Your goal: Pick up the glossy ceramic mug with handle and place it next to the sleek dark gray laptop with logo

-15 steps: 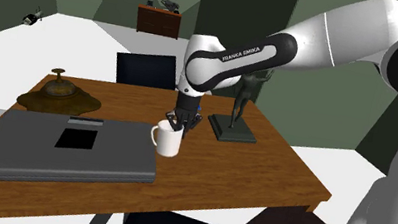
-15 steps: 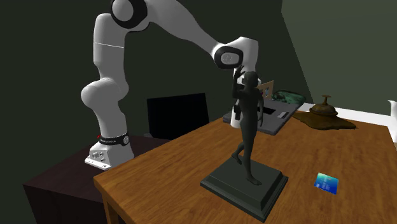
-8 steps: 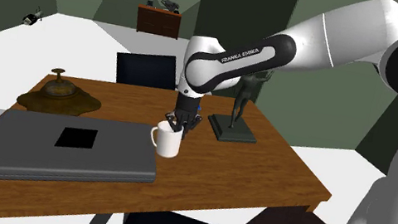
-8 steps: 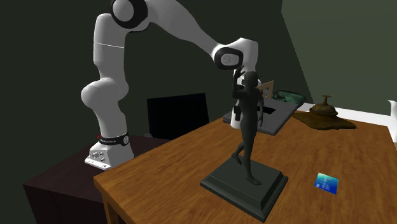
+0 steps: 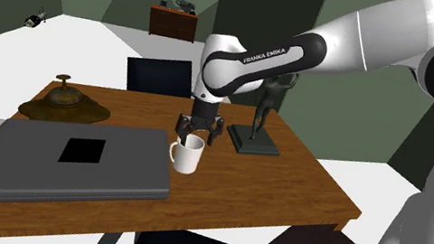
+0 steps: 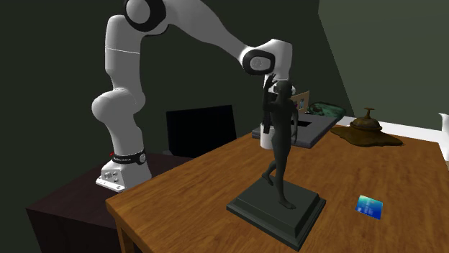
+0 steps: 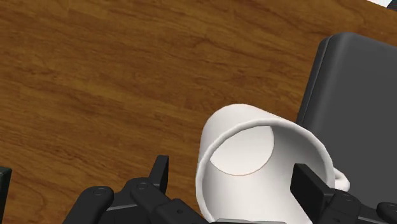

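the white mug (image 5: 190,160) was seen upright on the wooden table (image 5: 305,183), long axis vertical and mouth turned up, just beside the edge of the closed dark grey laptop (image 5: 61,162) on the shoulder view's right, its handle (image 5: 172,152) pointed toward that laptop. the black gripper (image 5: 199,134) was held just above the rim, with its fingers (image 7: 159,173) spread apart, one over the mouth and one outside it, and nothing clasped. the mug's hollow inside was shown by the wrist view, while a small blue card (image 6: 369,207) lying near the dark statuette (image 6: 279,144) was shown by the second exterior view.
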Controlling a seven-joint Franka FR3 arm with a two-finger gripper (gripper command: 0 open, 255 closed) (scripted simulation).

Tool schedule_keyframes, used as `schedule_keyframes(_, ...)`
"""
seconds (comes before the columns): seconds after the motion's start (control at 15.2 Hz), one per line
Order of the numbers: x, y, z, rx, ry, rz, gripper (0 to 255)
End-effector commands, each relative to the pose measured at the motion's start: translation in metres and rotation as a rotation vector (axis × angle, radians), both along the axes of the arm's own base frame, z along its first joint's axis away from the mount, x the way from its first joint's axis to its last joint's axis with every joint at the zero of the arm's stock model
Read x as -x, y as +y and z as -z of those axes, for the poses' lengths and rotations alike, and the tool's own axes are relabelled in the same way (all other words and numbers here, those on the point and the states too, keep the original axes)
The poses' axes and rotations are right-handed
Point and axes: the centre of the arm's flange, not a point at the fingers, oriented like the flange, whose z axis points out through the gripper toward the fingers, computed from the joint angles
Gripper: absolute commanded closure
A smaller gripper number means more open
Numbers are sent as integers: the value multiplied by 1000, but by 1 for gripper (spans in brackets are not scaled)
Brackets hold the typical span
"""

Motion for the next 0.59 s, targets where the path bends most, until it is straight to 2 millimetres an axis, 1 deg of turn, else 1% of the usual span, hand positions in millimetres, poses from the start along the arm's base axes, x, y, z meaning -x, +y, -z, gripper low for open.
schedule_keyframes(0.0,-2,-2,-24,0,1,0,0)
schedule_keyframes(0.07,-2,-3,-35,0,1,0,0)
schedule_keyframes(0.53,-2,-3,-35,0,1,0,0)
